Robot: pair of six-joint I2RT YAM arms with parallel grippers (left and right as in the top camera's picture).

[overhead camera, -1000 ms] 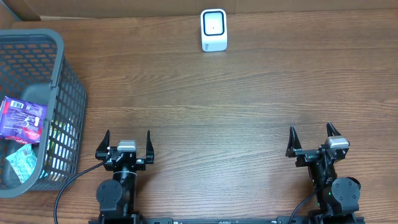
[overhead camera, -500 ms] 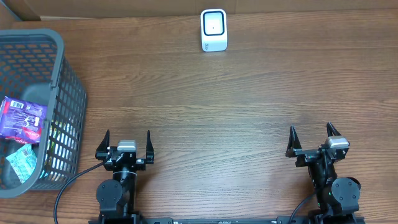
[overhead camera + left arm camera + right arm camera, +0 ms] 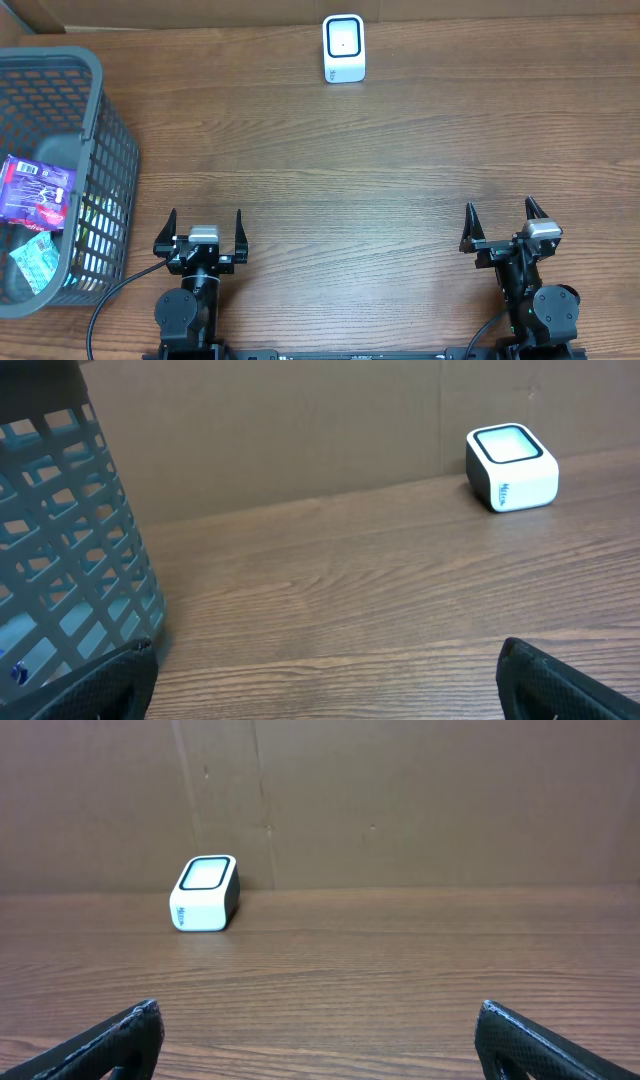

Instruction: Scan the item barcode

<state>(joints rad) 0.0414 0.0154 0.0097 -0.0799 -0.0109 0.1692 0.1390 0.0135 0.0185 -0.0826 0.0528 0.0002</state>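
A white barcode scanner [image 3: 343, 47] stands at the back middle of the wooden table, also visible in the left wrist view [image 3: 511, 466] and the right wrist view [image 3: 205, 893]. A purple packet with a barcode [image 3: 36, 192] lies inside the grey mesh basket [image 3: 98, 130] at the left, beside a green packet [image 3: 38, 261]. My left gripper [image 3: 204, 229] rests open near the front edge, just right of the basket, holding nothing. At the front right my right gripper [image 3: 503, 224] is open too, with bare table between its fingers.
A brown cardboard wall [image 3: 400, 800] runs along the table's back edge behind the scanner. The basket wall [image 3: 70, 550] stands close to the left gripper's left finger. Wood surface [image 3: 350, 170] stretches between the grippers and the scanner.
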